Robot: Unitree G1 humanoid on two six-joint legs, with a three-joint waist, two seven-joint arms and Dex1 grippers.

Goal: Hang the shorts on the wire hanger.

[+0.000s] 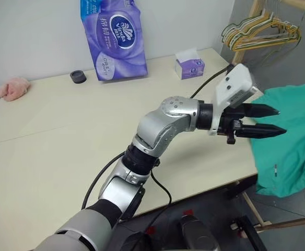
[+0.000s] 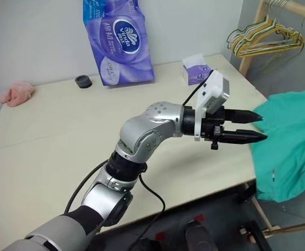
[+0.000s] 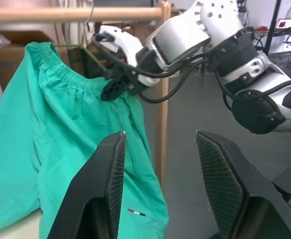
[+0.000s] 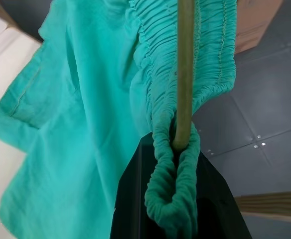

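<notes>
The teal-green shorts (image 1: 293,141) hang at the right edge of the left eye view, just past the table corner, waistband up and legs down, so their long axis runs vertically. The left gripper (image 1: 262,120) points level toward them with its jaws parted and empty, tips just short of the fabric. The right gripper (image 3: 116,85) is clamped on the gathered waistband, together with a thin wire hanger (image 4: 184,74) running along the band. One pair of shorts, two grippers, one tissue box (image 1: 189,65), one purple tissue pack (image 1: 113,36), several coloured hangers (image 1: 259,31) upper right.
</notes>
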